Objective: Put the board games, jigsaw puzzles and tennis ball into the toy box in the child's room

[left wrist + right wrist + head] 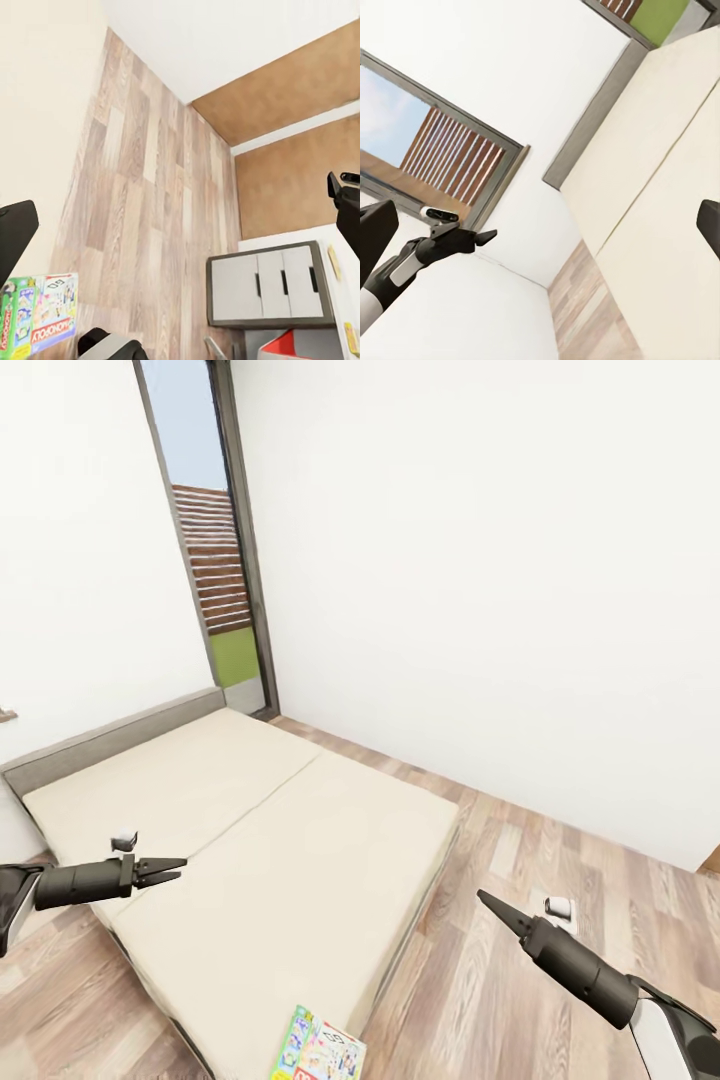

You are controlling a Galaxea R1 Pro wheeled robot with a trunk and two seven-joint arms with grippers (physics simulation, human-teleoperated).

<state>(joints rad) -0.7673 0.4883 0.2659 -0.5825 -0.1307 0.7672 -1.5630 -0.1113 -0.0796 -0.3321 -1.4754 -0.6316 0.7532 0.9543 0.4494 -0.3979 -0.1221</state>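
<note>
The bed [250,830] with its cream mattress spreads out ahead of me. A flat, colourful board game [320,1050] with a mostly white cartoon face lies on the mattress's near corner. In the left wrist view a board game printed Monopoly [41,322] with a green edge rests at the mattress edge. My left gripper [168,871] [182,206] hovers open over the bed's left part, holding nothing. Over the wood floor to the right of the bed, my right gripper [495,908] [547,217] is also open and holding nothing. The right wrist view also catches the left gripper [480,238].
A tall glazed door [215,550] stands behind the bed's head, with white walls around it. Wood-plank floor [560,860] runs along the bed's right side. The left wrist view has a brown door [300,150] and the table's grey unit with white drawers [270,285].
</note>
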